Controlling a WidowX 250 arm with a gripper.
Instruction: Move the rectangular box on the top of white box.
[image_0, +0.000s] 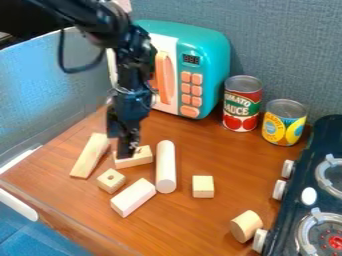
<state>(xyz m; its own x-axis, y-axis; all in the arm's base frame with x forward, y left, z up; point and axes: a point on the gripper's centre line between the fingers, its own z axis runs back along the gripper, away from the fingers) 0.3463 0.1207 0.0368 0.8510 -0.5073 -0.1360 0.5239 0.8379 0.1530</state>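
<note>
My gripper (125, 149) hangs down left of centre, its tip right at a short rectangular wooden block (137, 158) and partly hiding it. Whether it touches or holds that block, I cannot tell. A white rectangular block (133, 197) lies lower down, at a slant on the table. Left of the gripper lies a longer, flat rectangular wooden piece (89, 156), also slanted. Which of the two wooden pieces is the rectangular box is unclear.
A white cylinder (165, 166) lies just right of the gripper, a small holed cube (111, 180) below-left. Farther right are a wooden cube (203, 186), short cylinder (246, 226) and stove (324, 185). Behind stand a teal microwave (217, 62) and two cans (242, 103).
</note>
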